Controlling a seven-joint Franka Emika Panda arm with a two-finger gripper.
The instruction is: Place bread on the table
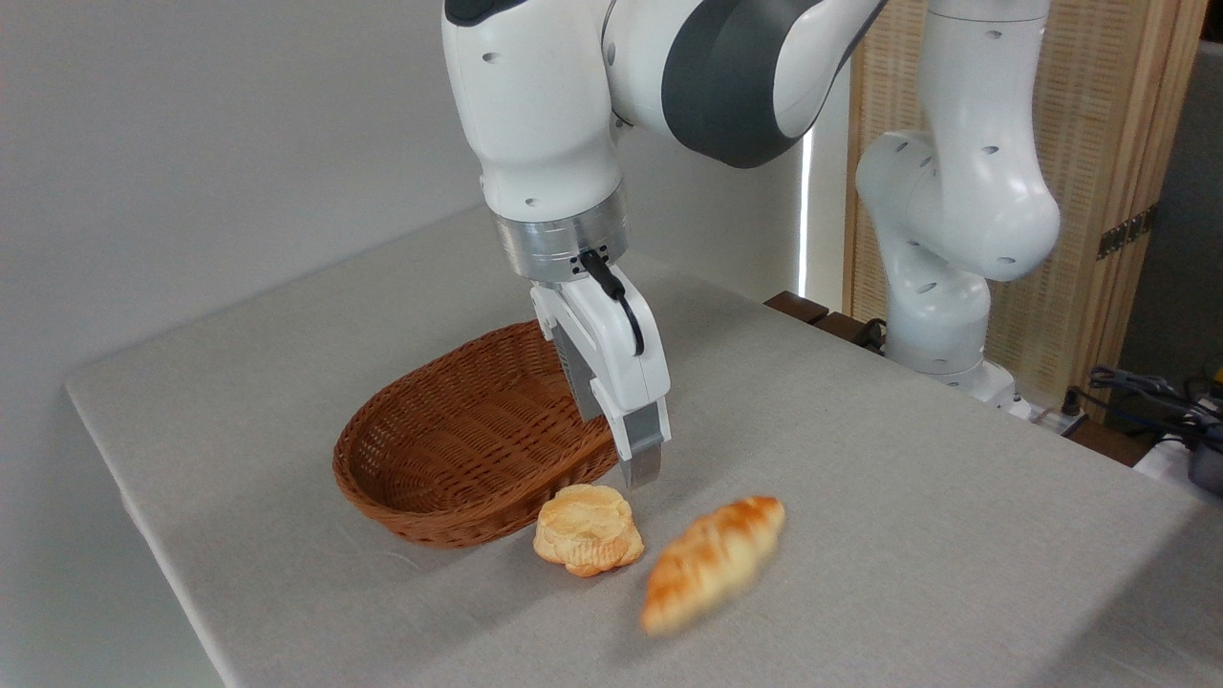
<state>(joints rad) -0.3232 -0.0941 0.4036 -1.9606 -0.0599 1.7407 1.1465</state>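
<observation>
Gripper (642, 468) hangs empty a hand's width above the cloth at the basket's near rim, its grey fingers pointing down, though from this side there's no telling how wide they stand. Down on the table (908, 497) lies the bread (712, 564), a long croissant with a glossy golden-orange crust, its near end blurred. Between it and the brown woven wicker basket (459, 449) sits a small lumpy round bun (587, 542), touching neither croissant nor gripper.

place: robotics lab | evidence: white-and-grey robot arm (611, 115) bolted beside grey cloth-covered worktop (908, 497) | loose black cables (1147, 392) | plain white wall (191, 143) | slatted wooden screen (1118, 172)
</observation>
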